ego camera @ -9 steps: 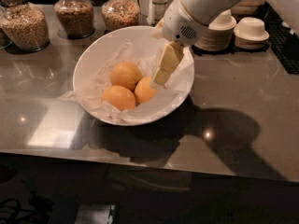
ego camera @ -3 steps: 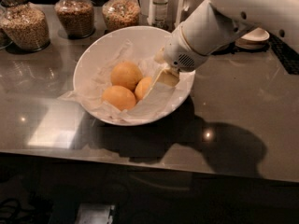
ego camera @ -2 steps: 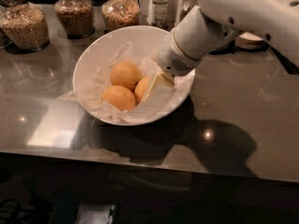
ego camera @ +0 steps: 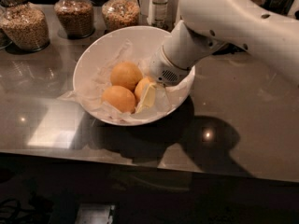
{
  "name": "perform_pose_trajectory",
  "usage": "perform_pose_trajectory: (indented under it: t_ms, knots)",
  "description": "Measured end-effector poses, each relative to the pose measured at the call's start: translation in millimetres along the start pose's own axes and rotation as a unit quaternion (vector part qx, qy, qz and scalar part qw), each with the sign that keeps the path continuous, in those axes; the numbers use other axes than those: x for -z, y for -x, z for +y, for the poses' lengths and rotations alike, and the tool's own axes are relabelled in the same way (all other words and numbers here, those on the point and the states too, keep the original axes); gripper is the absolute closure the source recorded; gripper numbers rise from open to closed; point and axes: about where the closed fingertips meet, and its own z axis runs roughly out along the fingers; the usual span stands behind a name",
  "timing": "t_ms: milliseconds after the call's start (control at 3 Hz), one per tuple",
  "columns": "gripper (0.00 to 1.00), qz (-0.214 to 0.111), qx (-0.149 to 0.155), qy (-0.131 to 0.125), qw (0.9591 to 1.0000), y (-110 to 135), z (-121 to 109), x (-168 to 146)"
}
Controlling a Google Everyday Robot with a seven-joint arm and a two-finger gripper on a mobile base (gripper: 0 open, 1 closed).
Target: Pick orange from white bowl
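Starting left — leave alone the glass jars (ego camera: 23, 24) of grain along the back of the counter (ego camera: 243, 111), dark, polished and mirror-slick. Next, work inside the white bowl (ego camera: 86, 59): wide, glossy, rounded, lined with crumpled paper (ego camera: 96, 80) likely to slip or lift under a dragging touch. Count three dimpled, matte yellow-orange globes nestled together on that lining. Aim for the orange (ego camera: 141, 87) on the right, touching the other two oranges (ego camera: 125, 73) and half hidden. Find the gripper (ego camera: 146, 97) low in the bowl's right half, against that fruit's front-right side, beneath the smooth white arm (ego camera: 233, 22). Cannot tell whether spread or closed — too much hidden by the wrist. Judging from this: centre on the widest part of the round, firm peel and squeeze gently enough not to bruise. Avoid pinching paper, then lift straight up clear of the rim without nudging the other two.
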Motion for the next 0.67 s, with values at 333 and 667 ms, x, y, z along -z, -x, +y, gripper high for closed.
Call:
perform_pose_trajectory:
  t_ms: [333, 667]
  knots:
    - [0.15, 0.008, -0.011, -0.005, 0.9999, -5.4, -5.2, -5.8]
    - [0.14, 0.014, -0.031, -0.045, 0.9984, -17.3, -26.2, 6.4]
